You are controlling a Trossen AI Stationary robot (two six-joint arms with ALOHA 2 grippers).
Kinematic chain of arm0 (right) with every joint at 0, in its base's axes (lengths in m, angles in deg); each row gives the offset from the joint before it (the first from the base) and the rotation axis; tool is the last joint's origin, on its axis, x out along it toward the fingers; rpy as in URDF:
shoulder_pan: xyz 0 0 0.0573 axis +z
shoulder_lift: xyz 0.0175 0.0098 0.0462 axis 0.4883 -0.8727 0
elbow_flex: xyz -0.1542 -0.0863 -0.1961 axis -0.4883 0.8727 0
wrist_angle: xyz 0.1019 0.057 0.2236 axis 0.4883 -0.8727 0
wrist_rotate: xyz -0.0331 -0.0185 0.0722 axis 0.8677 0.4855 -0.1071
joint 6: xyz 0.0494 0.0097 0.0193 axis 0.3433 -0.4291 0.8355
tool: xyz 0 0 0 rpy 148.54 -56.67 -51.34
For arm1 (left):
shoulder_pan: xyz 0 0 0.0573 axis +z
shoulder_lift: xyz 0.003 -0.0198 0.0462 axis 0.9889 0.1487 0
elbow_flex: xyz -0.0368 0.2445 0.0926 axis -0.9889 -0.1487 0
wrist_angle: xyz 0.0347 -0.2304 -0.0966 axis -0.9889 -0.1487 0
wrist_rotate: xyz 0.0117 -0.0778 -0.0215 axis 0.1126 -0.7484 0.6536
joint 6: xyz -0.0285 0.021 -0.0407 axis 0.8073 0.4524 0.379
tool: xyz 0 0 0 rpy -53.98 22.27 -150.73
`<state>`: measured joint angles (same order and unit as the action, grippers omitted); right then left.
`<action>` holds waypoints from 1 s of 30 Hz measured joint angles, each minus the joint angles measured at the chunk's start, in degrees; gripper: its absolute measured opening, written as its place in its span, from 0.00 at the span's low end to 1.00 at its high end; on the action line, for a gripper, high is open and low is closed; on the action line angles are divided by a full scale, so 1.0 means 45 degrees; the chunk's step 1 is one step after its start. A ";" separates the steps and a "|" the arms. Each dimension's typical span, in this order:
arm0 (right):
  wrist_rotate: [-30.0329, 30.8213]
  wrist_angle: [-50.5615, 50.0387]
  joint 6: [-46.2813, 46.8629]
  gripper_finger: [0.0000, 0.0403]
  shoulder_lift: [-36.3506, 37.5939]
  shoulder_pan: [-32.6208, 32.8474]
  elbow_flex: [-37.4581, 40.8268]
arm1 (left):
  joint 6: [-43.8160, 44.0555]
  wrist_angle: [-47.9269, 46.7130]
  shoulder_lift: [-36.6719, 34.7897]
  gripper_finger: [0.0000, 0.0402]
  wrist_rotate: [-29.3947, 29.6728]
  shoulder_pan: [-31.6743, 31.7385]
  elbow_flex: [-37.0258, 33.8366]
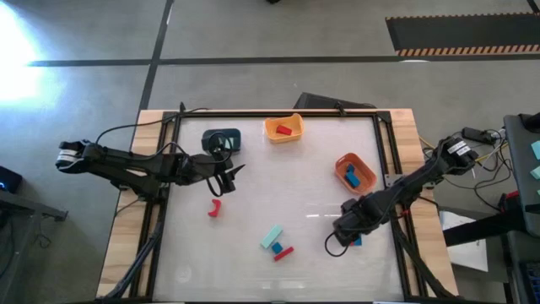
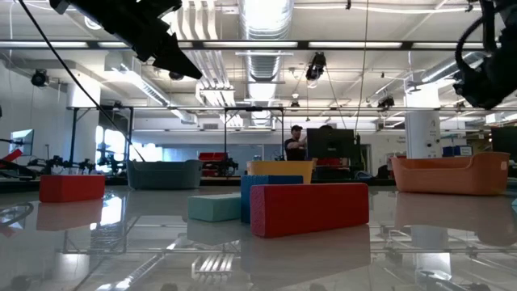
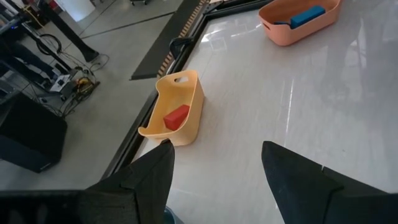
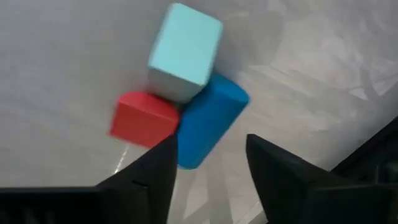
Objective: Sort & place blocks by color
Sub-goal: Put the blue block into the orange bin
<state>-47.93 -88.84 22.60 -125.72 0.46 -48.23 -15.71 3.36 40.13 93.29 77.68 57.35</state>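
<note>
Your right gripper (image 1: 359, 233) sits low at near-right, fingers apart, holding nothing. Just left of it is a touching cluster: mint block (image 1: 272, 237), blue block (image 1: 277, 247), red bar (image 1: 283, 252), long axes running diagonally near-left to far-right. Red arch (image 1: 215, 209) lies alone w/ bare table around. Left gripper (image 1: 229, 177), fingers apart, hovers far-left.

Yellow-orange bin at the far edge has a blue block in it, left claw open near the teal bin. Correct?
Not quite: the block in the yellow-orange bin is red, as the high view shows. The left claw is open by the teal bin.
</note>
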 joint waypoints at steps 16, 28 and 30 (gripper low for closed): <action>0.0128 0.1136 0.0275 0.53 -0.0296 0.0044 0.1097 | -0.0034 0.0013 0.0000 0.56 0.0000 0.0000 0.0000; 0.0366 0.1093 0.0348 0.32 -0.1015 0.0039 0.1136 | -0.0034 0.0015 0.0010 0.56 0.0005 0.0000 0.0000; 0.0366 0.1074 0.0357 0.29 -0.1006 0.0039 0.1131 | -0.0034 0.0015 0.0010 0.56 0.0005 0.0000 0.0000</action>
<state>-46.28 -84.01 24.21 -130.24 0.64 -43.14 -15.86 3.43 40.17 93.31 77.68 57.35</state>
